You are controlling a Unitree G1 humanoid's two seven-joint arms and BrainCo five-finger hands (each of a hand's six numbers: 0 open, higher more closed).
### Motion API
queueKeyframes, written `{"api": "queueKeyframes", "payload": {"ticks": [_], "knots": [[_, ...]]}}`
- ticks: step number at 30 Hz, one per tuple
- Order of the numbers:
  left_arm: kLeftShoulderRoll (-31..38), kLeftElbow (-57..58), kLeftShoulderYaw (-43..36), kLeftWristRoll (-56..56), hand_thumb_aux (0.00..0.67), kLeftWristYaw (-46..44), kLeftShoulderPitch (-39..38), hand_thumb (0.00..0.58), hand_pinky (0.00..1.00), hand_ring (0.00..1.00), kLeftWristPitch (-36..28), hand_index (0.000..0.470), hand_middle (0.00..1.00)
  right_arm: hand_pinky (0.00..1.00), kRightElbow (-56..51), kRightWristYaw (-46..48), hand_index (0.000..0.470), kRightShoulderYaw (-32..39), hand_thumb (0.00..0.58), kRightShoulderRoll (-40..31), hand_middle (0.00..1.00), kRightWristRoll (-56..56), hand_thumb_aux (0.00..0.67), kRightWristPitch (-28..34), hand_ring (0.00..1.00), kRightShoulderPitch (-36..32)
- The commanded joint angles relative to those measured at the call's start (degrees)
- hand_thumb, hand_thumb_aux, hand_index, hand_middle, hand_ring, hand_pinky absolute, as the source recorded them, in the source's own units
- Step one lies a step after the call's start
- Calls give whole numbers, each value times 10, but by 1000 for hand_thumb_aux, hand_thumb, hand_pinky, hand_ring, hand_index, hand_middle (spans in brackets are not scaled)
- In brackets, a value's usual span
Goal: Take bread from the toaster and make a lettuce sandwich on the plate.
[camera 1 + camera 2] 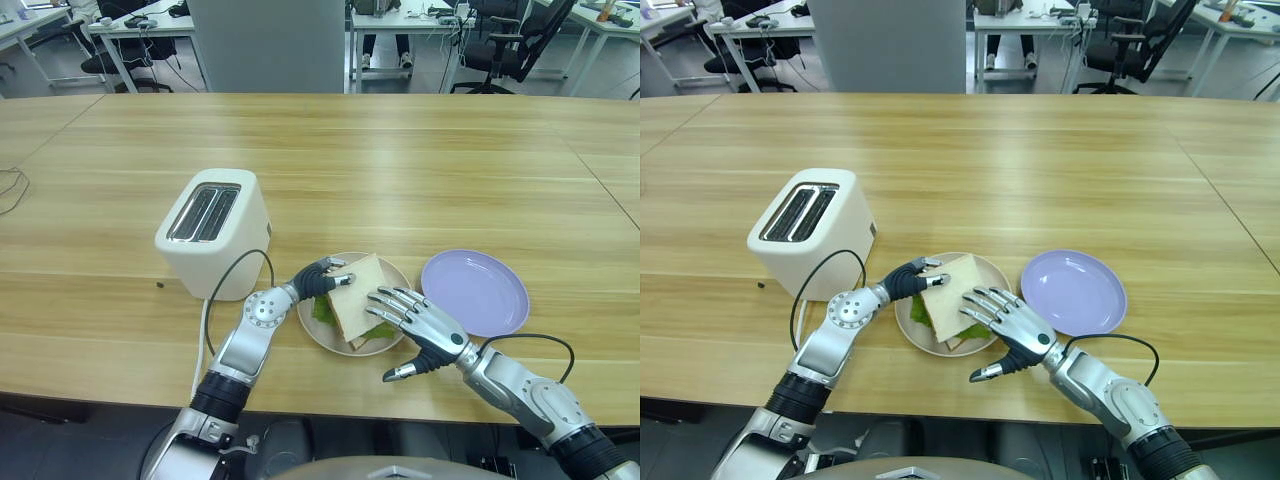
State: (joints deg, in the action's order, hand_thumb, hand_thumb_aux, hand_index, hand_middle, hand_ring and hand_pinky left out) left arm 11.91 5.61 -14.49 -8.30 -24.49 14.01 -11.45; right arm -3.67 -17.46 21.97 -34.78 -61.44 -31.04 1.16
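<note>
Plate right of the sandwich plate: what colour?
That plate is plain light purple, clearest in the left eye view.

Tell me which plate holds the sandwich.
The beige plate beside the toaster, with bread and lettuce on it; the purple plate lies to its right.

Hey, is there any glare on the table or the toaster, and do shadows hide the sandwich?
Left eye view: the table carries only a soft sheen, no harsh glare, and the toaster glints just at its metal slots. Right eye view: the sandwich on its plate is evenly lit, with lettuce plain at the edge; the purple plate has no blown-out spot.
</note>
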Motion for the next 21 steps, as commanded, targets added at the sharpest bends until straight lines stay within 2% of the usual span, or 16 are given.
{"api": "queueKeyframes", "payload": {"ticks": [1, 9, 21], "knots": [[-19, 15, 5, 11, 670, 15, 5, 580, 1000, 1000, 7, 460, 1000, 0, 0, 6, 0, 8, 0, -4, 0, 5, 0, 3, 0, -1], [-37, 31, 4, 9, 670, 28, 2, 580, 1000, 1000, 0, 460, 1000, 0, 3, 7, 0, 13, 0, -5, 0, 3, 0, 9, 0, -4], [-3, 50, -62, -82, 670, 55, 0, 580, 1000, 1000, 24, 460, 1000, 0, -8, 29, 0, 35, 0, -7, 0, 3, 0, 13, 0, -9]]}}
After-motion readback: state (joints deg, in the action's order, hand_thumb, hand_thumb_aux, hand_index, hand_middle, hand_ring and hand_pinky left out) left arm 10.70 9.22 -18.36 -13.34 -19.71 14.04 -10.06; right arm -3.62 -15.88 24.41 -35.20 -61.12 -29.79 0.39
